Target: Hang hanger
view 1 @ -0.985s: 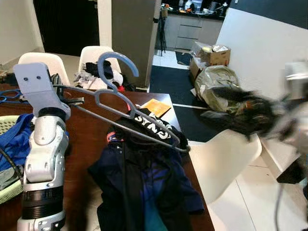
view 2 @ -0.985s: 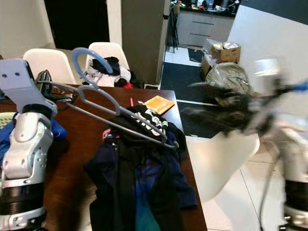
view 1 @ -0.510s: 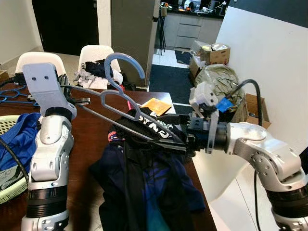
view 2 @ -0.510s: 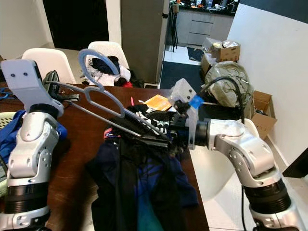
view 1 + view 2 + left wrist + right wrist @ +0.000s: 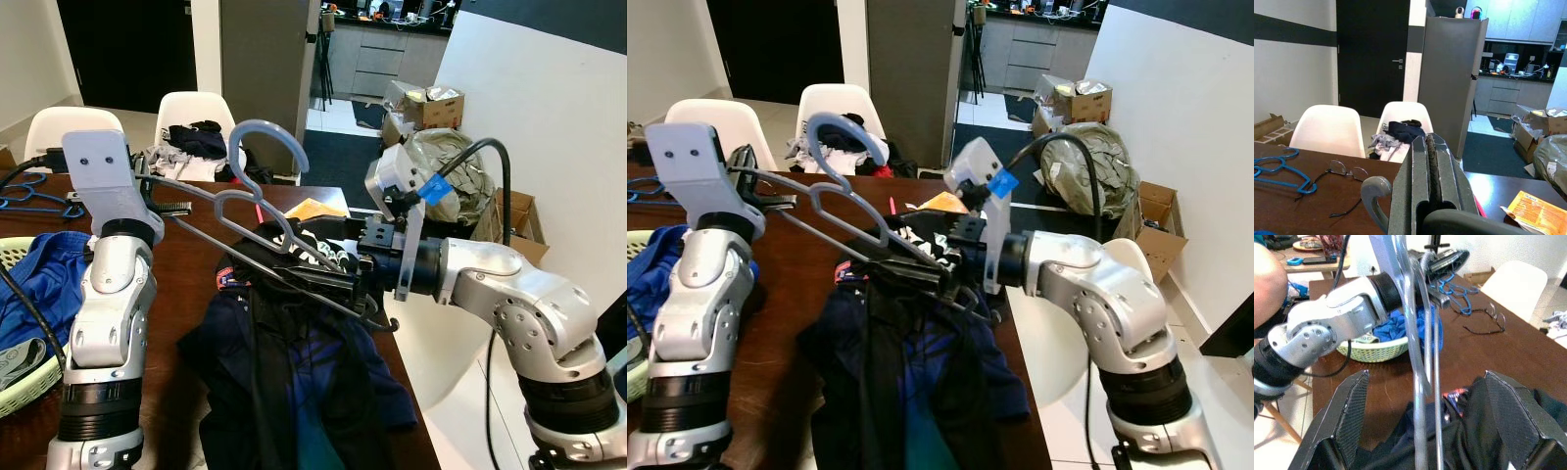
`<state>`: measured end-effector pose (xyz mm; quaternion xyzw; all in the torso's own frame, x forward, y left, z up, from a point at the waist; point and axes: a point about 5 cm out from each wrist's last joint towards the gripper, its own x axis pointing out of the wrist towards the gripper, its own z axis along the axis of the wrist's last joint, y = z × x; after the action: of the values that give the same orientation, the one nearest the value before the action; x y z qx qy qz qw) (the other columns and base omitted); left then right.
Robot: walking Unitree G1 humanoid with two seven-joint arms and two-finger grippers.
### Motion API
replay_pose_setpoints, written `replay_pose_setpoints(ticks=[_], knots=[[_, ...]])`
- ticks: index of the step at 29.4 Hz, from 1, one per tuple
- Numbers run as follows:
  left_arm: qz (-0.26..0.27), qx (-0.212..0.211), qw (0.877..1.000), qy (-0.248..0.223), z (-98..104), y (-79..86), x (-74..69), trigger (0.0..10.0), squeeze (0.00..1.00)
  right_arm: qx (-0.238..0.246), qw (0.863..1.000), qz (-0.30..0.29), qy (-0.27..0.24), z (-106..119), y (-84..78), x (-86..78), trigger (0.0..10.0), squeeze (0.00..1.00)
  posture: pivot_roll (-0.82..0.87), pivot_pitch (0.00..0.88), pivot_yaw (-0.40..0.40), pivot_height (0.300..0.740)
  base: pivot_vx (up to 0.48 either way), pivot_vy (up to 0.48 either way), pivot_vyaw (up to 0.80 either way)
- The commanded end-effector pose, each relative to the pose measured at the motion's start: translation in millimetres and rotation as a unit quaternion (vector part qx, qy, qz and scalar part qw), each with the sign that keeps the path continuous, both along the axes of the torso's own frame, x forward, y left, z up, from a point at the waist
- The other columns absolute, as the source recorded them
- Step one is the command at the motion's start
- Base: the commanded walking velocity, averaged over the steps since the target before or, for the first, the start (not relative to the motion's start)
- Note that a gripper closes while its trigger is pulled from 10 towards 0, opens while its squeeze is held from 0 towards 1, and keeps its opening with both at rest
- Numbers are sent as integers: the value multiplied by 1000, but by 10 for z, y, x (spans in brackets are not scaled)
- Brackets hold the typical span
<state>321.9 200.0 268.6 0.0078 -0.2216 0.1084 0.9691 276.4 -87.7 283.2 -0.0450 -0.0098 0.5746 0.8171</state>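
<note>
Left hand point(image 5: 168, 204), fingers pressed together, grips the grey hanger point(image 5: 257, 201) above the brown table point(image 5: 181, 294); right hand point(image 5: 355, 277) spreads wide around the hanger's far end, over dark clothes point(image 5: 294, 362) heaped at the table's right edge.

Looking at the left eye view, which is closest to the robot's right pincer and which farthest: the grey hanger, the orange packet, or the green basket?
From the right pincer:
1. Grey hanger: its lower end sits right at the pincer, over the dark clothes.
2. Orange packet: on the table just behind the pincer, toward the far edge.
3. Green basket: across the table, at the robot's far left.
</note>
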Motion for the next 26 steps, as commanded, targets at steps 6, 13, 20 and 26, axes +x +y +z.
replay_pose_setpoints(ticks=[6, 13, 20, 26], knots=[[-2, 7, 1000, 6, -31, -33, 17, 10000, 0, 12, 1000, -19, 18, 26, 107, 32, 10000, 0, 77, 0, -55, 740, 0, 0, 0], [-3, 6, 1000, 5, -31, -40, 16, 10000, 0, 23, 999, -34, 34, 32, 139, 59, 0, 0, 73, 0, -56, 740, 0, 0, 0], [-4, 6, 1000, 4, -32, -46, 17, 10000, 0, 22, 998, -44, 36, 25, 125, 68, 0, 0, 71, 0, -55, 740, 0, 0, 0], [-4, 9, 1000, 5, -34, -37, 24, 10000, 0, 18, 998, -53, 36, 10, 105, 86, 0, 0, 72, 0, -57, 740, 0, 0, 0]])
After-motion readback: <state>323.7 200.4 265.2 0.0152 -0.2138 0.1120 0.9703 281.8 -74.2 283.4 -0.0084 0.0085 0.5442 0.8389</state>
